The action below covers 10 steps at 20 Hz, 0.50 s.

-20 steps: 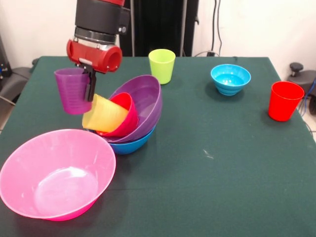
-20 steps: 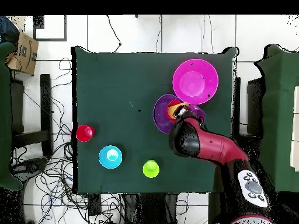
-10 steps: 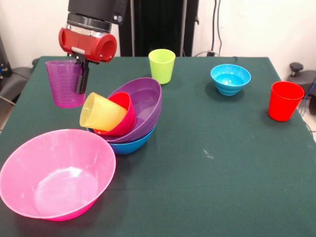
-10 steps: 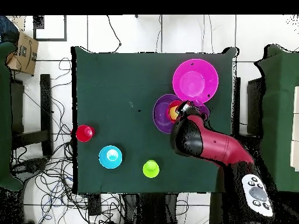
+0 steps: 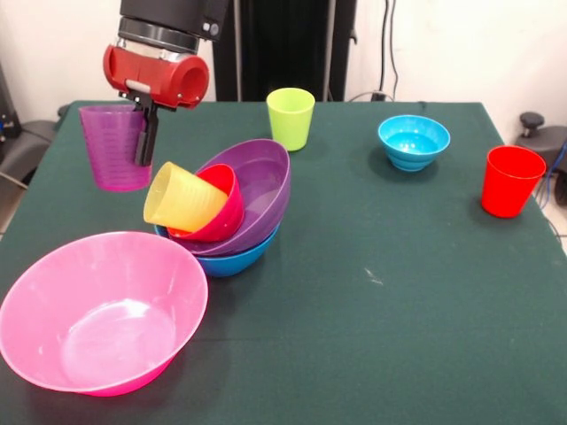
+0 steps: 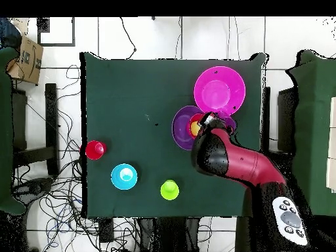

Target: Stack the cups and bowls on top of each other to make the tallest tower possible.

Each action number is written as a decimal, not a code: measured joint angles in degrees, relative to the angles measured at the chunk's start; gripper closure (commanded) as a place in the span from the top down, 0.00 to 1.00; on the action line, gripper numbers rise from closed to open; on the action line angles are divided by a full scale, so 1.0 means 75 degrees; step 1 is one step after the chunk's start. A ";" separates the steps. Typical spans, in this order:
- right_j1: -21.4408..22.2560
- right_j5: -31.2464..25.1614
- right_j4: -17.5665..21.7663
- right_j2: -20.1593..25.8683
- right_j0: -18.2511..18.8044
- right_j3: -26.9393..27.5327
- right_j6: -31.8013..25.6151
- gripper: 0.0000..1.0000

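Holding a purple cup above the table

The gripper [image 5: 142, 133] is clamped on the rim of a purple cup [image 5: 112, 147], upright in the air beside the tower [image 5: 226, 208]. The tower is a blue bowl [image 5: 241, 257] holding a purple bowl [image 5: 261, 181], a red bowl [image 5: 221, 208] and a tilted yellow cup [image 5: 180, 199]. A pink bowl [image 5: 97, 310] sits in front. A green cup [image 5: 291, 118], light blue bowl [image 5: 413, 142] and red cup [image 5: 511, 181] stand apart on the table [image 5: 390, 292].
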<state>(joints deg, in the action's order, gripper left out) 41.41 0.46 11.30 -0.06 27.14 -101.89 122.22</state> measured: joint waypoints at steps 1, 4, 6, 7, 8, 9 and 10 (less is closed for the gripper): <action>0.0000 0.0000 0.0000 0.0004 0.0000 0.0000 0.0000 0.00; -0.0002 0.0000 0.0000 0.0014 0.0001 0.0001 0.0000 0.00; -0.0011 0.0000 0.0002 0.0049 0.0018 -0.0006 0.0000 0.00; -0.0012 0.0002 0.0002 0.0087 0.0044 -0.0014 0.0000 0.00; -0.0014 0.0002 0.0003 0.0146 0.0089 -0.0029 0.0000 0.00; -0.0015 0.0002 0.0003 0.0189 0.0123 -0.0044 0.0000 0.00; -0.0016 0.0003 0.0003 0.0232 0.0159 -0.0062 0.0000 0.00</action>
<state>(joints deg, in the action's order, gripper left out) 41.29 0.48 11.33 1.68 28.33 -102.35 122.22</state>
